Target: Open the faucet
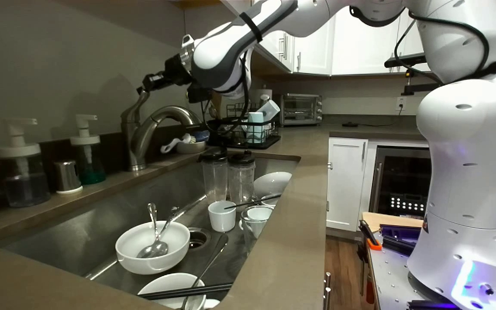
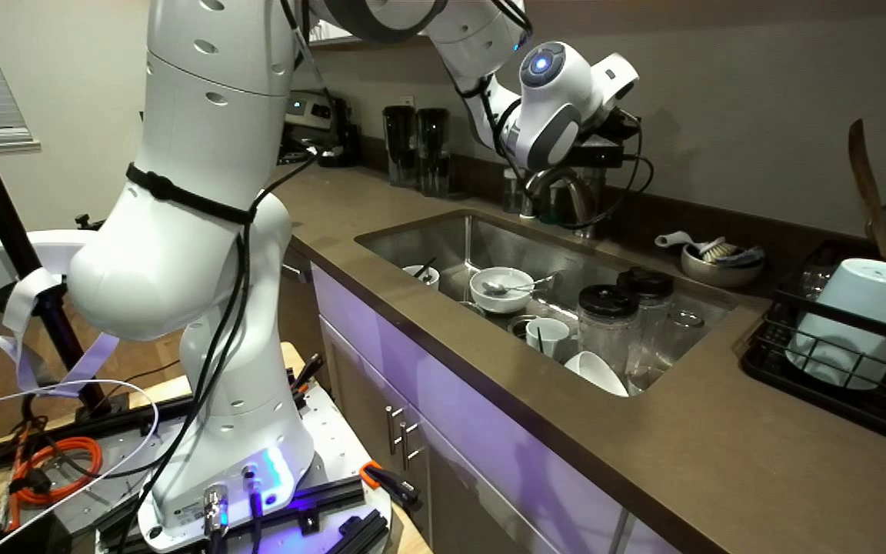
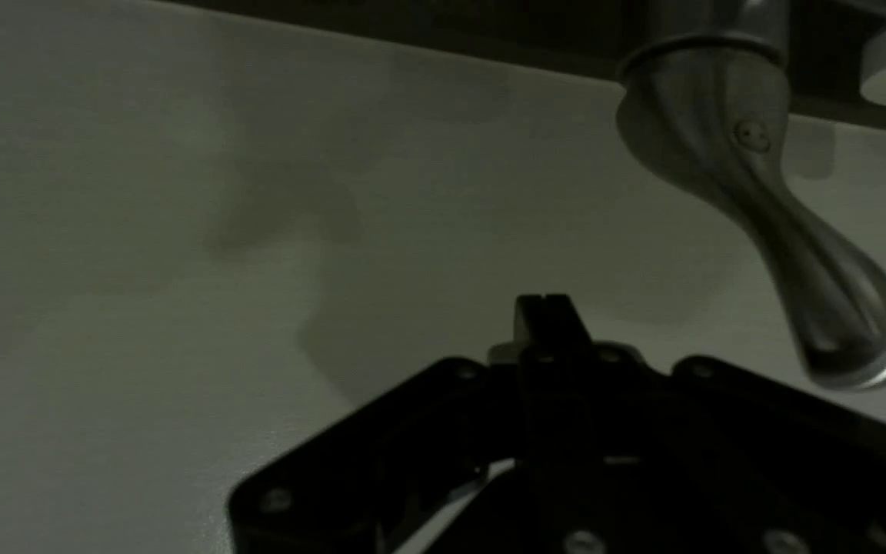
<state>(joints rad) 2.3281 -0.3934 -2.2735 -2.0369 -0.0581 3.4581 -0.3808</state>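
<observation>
The faucet (image 1: 147,133) is brushed metal with an arched spout and stands on the counter behind the sink; an exterior view also shows it (image 2: 581,201), partly behind a cable. Its lever handle (image 1: 133,113) rises at the rear side of the faucet. My gripper (image 1: 141,89) is at the top of the lever in that view; whether they touch cannot be told. In the wrist view the gripper (image 3: 543,300) is shut, its fingertips together with nothing between them. The lever handle (image 3: 789,231) lies to the right of the fingers there, apart from them in the picture.
The sink (image 1: 75,228) holds white bowls, cups, spoons and lidded clear containers. Soap dispensers (image 1: 88,150) stand beside the faucet. A brush bowl (image 1: 190,147) and a black dish rack (image 1: 269,140) stand on its other side. The wall (image 3: 143,308) is close behind the gripper.
</observation>
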